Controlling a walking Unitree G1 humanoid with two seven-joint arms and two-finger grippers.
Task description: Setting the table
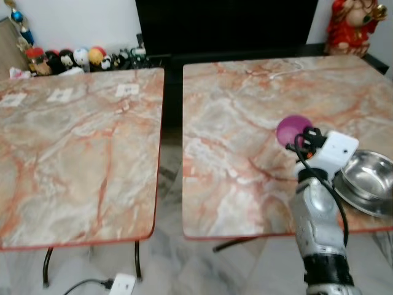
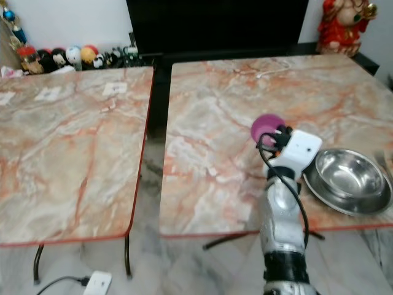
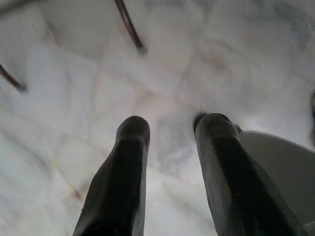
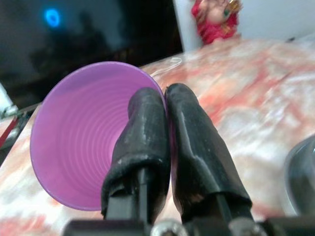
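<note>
The right gripper (image 4: 166, 101) was clamped on the rim of a purple cup (image 4: 81, 132), one black finger inside the mouth and the other outside against the wall. The cup was held over the right-hand marble table (image 1: 245, 110), just to the robot's left of a steel bowl (image 2: 349, 173) sitting in a steel plate (image 2: 319, 189) near the table's front right edge. In the right wrist view the cup's open mouth faced back toward the wrist, so its long axis ran roughly along the fingers, base pointing away from the arm toward the far side of the table. The left gripper (image 3: 170, 130) hung over the pale marble floor (image 3: 74, 73), its two fingers parted and holding nothing.
</note>
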